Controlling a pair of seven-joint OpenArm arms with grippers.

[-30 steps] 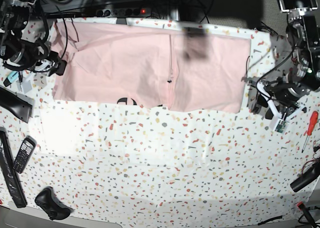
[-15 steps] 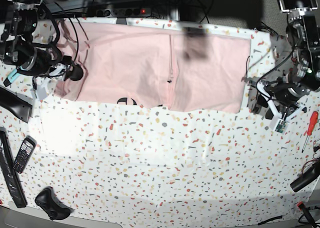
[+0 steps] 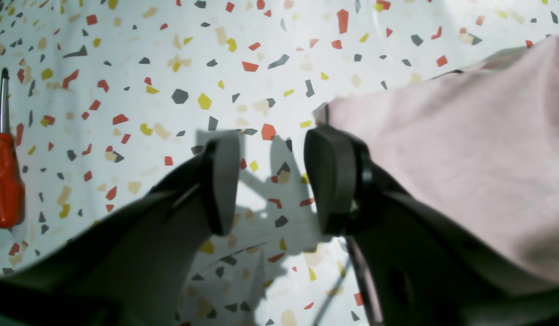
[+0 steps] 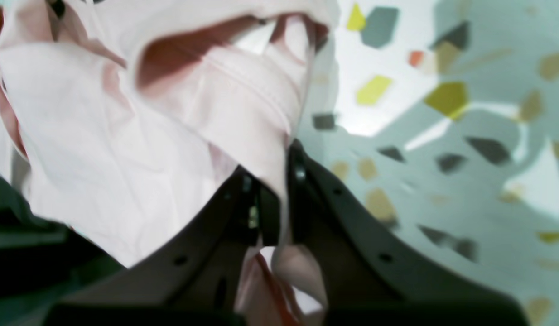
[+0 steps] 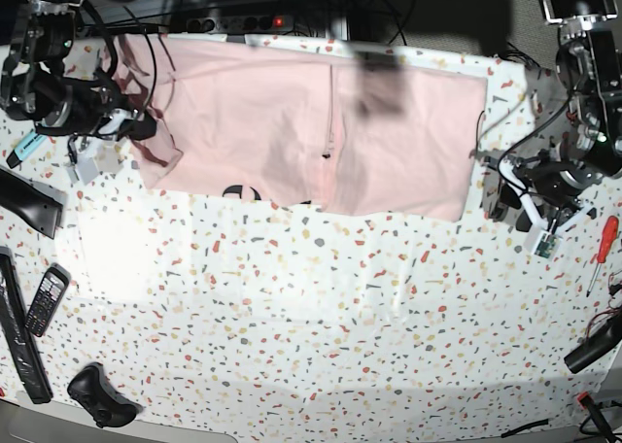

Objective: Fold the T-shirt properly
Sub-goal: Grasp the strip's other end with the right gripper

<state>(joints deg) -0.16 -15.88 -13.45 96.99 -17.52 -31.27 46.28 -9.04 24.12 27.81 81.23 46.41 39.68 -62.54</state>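
Observation:
The pale pink T-shirt [image 5: 321, 122] lies spread across the far side of the table, with a bit of black lettering showing at its near edge. At its left end, my right gripper [image 5: 146, 132] is shut on the T-shirt's bunched edge. In the right wrist view, the T-shirt [image 4: 125, 127] hangs crumpled from the closed right gripper [image 4: 279, 176]. My left gripper [image 5: 498, 198] stands open beside the T-shirt's right near corner. In the left wrist view, the left gripper [image 3: 275, 176] has bare table between its fingers, and the T-shirt [image 3: 465, 149] lies just beside one finger.
A red-handled screwdriver [image 5: 603, 249] lies right of the left arm, also seen as the screwdriver [image 3: 5, 181]. A phone [image 5: 46, 299], a long black bar [image 5: 19, 341] and a black device [image 5: 97, 394] sit at the near left. A power strip [image 5: 224, 20] and cables line the far edge.
My right gripper has moved in onto the T-shirt's left edge and shut on it, drawing that edge rightward and bunching it. The left arm has not moved.

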